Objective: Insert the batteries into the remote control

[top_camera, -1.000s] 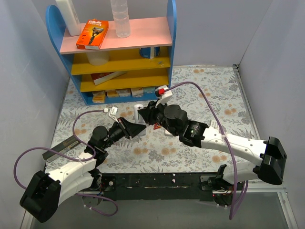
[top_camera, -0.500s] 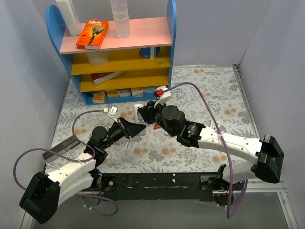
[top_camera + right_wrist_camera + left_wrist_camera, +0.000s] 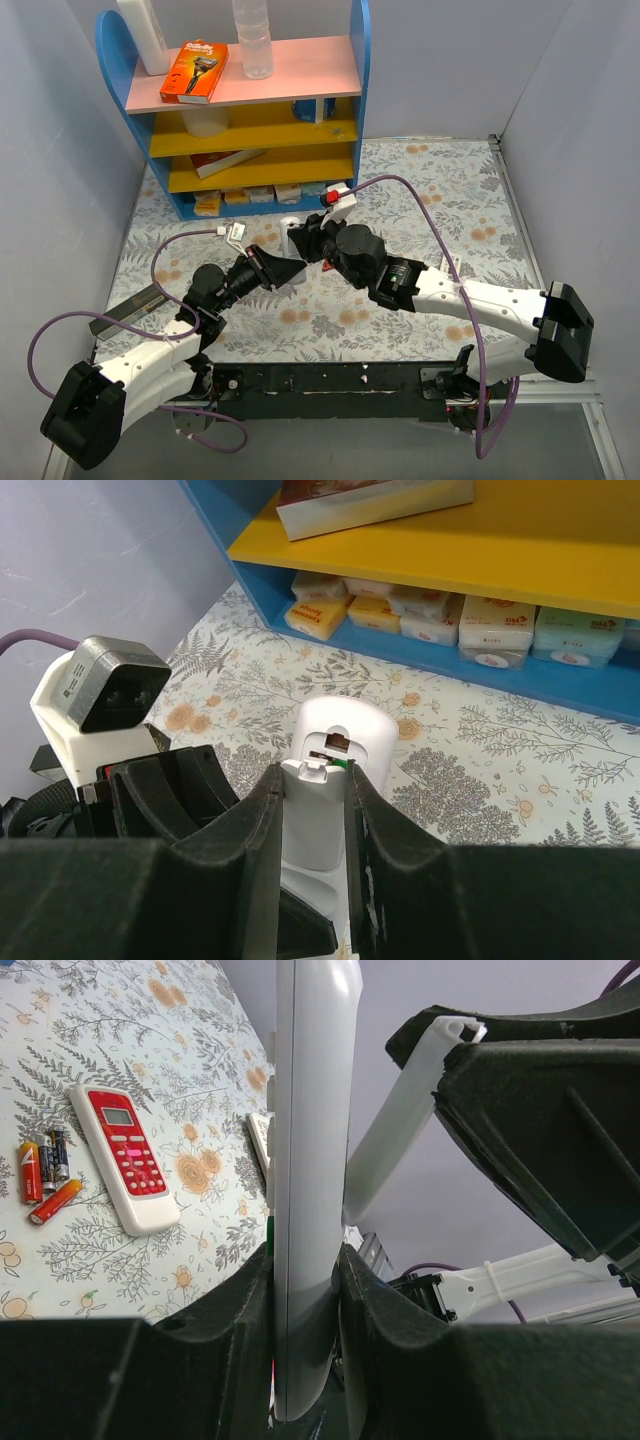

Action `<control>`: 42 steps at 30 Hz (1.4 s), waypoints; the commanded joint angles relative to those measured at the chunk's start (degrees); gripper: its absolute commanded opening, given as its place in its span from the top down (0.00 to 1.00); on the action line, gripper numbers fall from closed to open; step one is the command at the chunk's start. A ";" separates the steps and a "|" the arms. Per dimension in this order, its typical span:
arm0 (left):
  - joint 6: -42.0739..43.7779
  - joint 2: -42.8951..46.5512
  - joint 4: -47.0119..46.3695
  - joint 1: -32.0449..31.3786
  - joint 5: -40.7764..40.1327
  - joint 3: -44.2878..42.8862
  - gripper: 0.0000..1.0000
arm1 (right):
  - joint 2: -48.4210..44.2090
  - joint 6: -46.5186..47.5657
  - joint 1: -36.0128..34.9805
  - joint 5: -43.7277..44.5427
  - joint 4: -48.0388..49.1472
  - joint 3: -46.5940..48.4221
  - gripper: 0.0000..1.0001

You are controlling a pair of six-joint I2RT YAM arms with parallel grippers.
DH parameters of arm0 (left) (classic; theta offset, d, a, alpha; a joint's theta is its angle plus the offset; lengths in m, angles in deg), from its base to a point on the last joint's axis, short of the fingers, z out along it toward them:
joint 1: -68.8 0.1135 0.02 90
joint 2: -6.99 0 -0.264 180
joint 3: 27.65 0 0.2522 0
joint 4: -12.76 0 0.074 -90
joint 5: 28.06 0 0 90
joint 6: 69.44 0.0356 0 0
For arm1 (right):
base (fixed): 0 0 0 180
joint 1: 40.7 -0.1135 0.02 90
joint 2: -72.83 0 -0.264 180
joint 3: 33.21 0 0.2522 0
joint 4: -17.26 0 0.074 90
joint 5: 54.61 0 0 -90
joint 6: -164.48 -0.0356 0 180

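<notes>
Spreading between pale walls (image 3: 60, 120), a floral tablecloth (image 3: 440, 200) bears perhaps four batteries (image 3: 45, 1172).

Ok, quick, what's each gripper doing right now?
Left gripper: closed, holding the remote edge-on.
Right gripper: closed on a white strip, apparently the battery cover.

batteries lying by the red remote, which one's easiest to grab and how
Take the slanted red battery: it lies flat, at an angle below the row of three batteries packed side by side. Come straight down and pinch it end to end, since its two ends look free.
</notes>
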 commanded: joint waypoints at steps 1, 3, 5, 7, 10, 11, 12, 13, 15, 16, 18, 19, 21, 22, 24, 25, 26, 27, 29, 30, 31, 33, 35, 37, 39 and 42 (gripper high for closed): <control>0.28 1.37 -2.02 -0.11 -0.34 -2.67 1.00 | 1.01 0.88 -0.56 2.33 1.52 -0.23 0.86; 0.28 1.28 -2.20 -0.20 -0.16 -2.67 1.00 | 1.36 0.62 -0.65 2.42 1.26 -0.14 0.84; 0.37 1.19 -2.46 -0.11 0.19 -2.67 1.00 | 1.80 0.71 -0.73 2.42 1.08 -0.05 0.81; 0.37 1.37 -2.64 -0.11 0.36 -2.67 1.00 | 2.15 0.97 -0.73 2.34 1.08 -0.05 0.79; 0.28 1.63 -2.46 -0.11 0.37 -2.50 1.00 | 2.77 1.23 -0.82 2.07 0.55 0.30 0.73; 0.28 1.63 -2.38 -0.11 0.28 -2.49 1.00 | 2.86 1.15 -0.82 1.81 0.55 0.21 0.73; 0.20 1.81 -2.46 -0.20 0.10 -2.41 1.00 | 2.95 1.15 -0.91 1.89 0.47 0.21 0.72; -0.24 1.98 -2.46 -0.11 0.02 -2.32 1.00 | 3.03 1.15 -0.91 1.81 0.46 0.21 0.70; -0.68 1.98 -2.90 -0.11 -0.16 -1.97 1.00 | 3.30 1.23 -0.91 1.72 0.20 0.30 0.67; -0.86 1.90 -3.34 -0.20 -0.16 -1.88 1.00 | 3.30 1.06 -0.91 1.72 0.11 0.21 0.65; -1.56 1.98 -3.78 -0.20 -0.16 -1.53 1.00 | 3.21 1.06 -0.91 1.72 0.11 0.21 0.63; -1.82 1.98 -4.04 -0.20 -0.16 -1.44 1.00 | 3.30 1.06 -0.91 1.72 0.11 0.30 0.60; -2.26 1.98 -4.13 -0.20 -0.07 -1.09 1.00 | 3.21 1.23 -0.91 2.07 0.11 0.39 0.58; -2.44 2.07 -4.22 -0.20 -0.07 -1.00 1.00 | 3.21 1.50 -0.91 2.07 0.11 0.47 0.55; -2.53 2.33 -4.13 -0.20 -0.16 -0.91 1.00 | 3.12 1.67 -0.91 2.33 0.11 0.56 0.53; -2.70 2.42 -3.96 -0.11 -0.16 -0.91 1.00 | 3.04 1.76 -0.91 2.33 0.20 0.65 0.52; -2.71 2.42 -3.96 -0.20 -0.16 -0.83 1.00 | 2.95 1.94 -0.91 2.25 0.11 0.91 0.50; -2.79 2.51 -4.04 -0.20 -0.16 -0.74 1.00 | 2.95 2.11 -0.91 1.99 0.11 1.18 0.50; -2.97 2.42 -4.22 -0.20 -0.07 -0.56 1.00 | 2.77 2.64 -0.91 1.81 0.11 1.88 0.46; -3.06 2.42 -4.31 -0.20 -0.07 -0.56 1.00 | 2.68 2.99 -1.00 1.63 0.11 2.14 0.45; -3.14 2.51 -4.40 -0.20 0.01 -0.56 1.00 | 2.51 3.34 -0.91 1.63 0.11 2.41 0.43; -3.23 2.51 -4.40 -0.20 -0.07 -0.47 1.00 | 2.16 4.13 -0.91 1.28 -0.32 3.63 0.39; -3.32 2.69 -4.57 -0.20 0.01 -0.39 1.00 | 1.63 4.92 -0.91 1.54 -1.55 4.60 0.35; -3.41 2.86 -4.57 -0.29 -0.07 -0.39 1.00 | 1.28 5.97 -0.82 1.72 -2.87 6.36 0.32; -3.50 2.95 -4.49 -0.20 0.01 -0.39 1.00 | 0.40 6.50 -0.56 1.46 -4.53 7.24 0.30; -3.58 3.13 -4.57 -0.11 0.28 -0.47 1.00 | -0.83 6.95 0.75 -1.51 -7.08 8.38 0.27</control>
